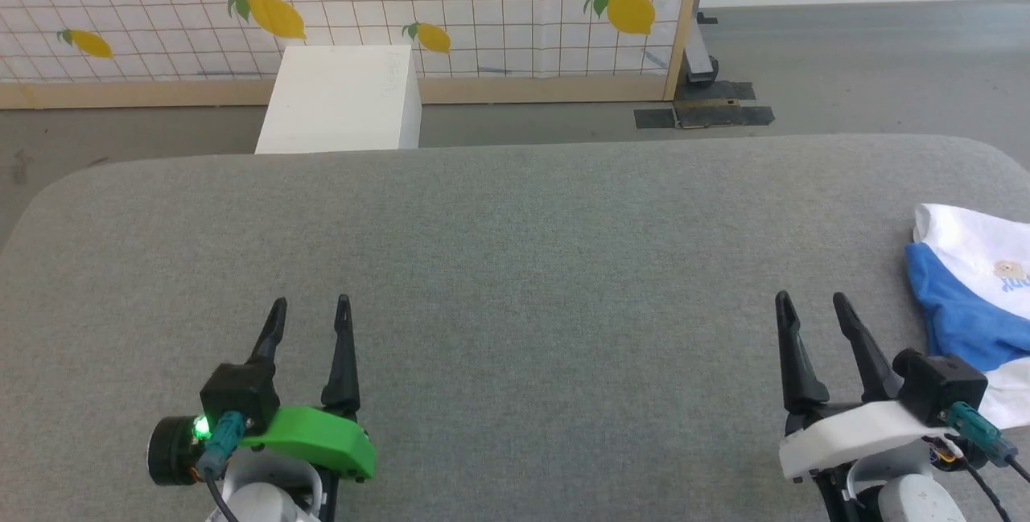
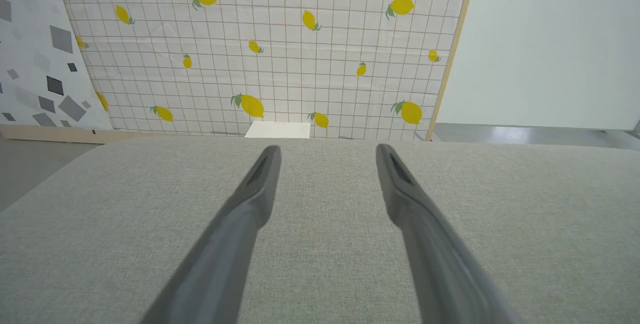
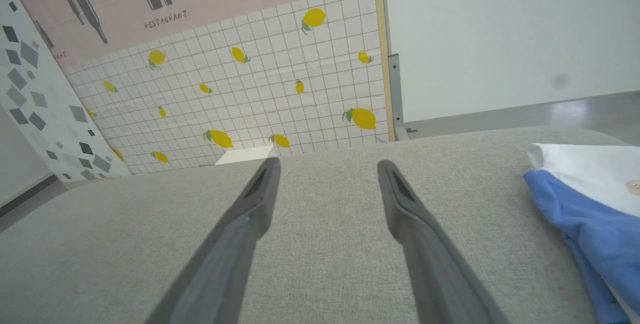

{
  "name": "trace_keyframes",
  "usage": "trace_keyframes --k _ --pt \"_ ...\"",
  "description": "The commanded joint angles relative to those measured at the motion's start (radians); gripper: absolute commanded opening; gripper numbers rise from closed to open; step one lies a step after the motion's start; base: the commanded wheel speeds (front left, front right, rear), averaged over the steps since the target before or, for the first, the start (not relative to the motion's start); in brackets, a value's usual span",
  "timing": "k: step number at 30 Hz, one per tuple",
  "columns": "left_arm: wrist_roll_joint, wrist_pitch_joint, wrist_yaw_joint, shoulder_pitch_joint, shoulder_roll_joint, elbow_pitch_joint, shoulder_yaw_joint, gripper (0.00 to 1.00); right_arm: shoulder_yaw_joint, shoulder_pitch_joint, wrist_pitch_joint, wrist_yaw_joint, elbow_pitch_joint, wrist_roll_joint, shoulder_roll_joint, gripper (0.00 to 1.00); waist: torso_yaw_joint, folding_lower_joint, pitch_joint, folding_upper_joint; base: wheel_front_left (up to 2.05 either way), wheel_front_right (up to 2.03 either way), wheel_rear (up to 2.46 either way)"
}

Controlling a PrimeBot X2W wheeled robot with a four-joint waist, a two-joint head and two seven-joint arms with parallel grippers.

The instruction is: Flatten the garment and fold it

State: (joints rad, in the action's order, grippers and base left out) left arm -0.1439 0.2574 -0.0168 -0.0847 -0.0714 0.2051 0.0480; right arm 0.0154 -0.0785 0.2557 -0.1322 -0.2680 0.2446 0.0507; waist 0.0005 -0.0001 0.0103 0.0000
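Note:
The garment point(image 1: 978, 281) lies folded at the right edge of the grey fabric surface point(image 1: 515, 265), white body on top with a blue sleeve folded over it and a small bear print showing; part runs out of the head view. In the right wrist view the garment point(image 3: 585, 194) sits to the right of the fingers. My right gripper point(image 1: 811, 300) stands open just left of the garment, not touching it. My left gripper point(image 1: 311, 303) is open at the lower left, over bare fabric, with nothing between its fingers point(image 2: 260, 179).
A white box point(image 1: 342, 100) stands behind the surface's far edge. Beyond it runs a lemon-print tiled panel point(image 1: 346, 7) with a wooden frame, and grey floor point(image 1: 845, 63) lies to the right. The surface's corners are rounded.

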Motion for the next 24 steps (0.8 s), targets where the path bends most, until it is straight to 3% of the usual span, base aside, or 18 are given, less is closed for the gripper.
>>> trace_keyframes --k 1,8,9,24 --pt "-0.001 0.004 0.006 0.011 0.002 0.004 0.0 1.0 -0.002 0.016 0.005 0.002 -0.005 0.0 0.0 1.0 0.0 0.0001 -0.001 0.0 0.0 0.0 0.0" --pt "-0.01 0.004 0.013 0.015 0.007 0.005 -0.006 1.0 -0.008 0.009 0.006 0.002 -0.018 0.009 0.0 1.0 -0.003 0.0001 -0.002 0.0 0.0 0.0 0.0" --pt "-0.007 0.0 0.008 0.002 0.003 0.007 -0.004 0.0 -0.008 0.0 0.0 0.0 -0.016 0.005 0.0 0.0 -0.003 0.0001 -0.002 0.0 0.0 0.0 0.0" --pt "0.004 -0.02 0.009 0.008 0.005 -0.009 -0.006 0.0 -0.009 0.006 -0.02 0.0 0.006 -0.014 0.0 0.0 -0.002 0.0001 -0.003 0.0 0.0 0.0 0.0"
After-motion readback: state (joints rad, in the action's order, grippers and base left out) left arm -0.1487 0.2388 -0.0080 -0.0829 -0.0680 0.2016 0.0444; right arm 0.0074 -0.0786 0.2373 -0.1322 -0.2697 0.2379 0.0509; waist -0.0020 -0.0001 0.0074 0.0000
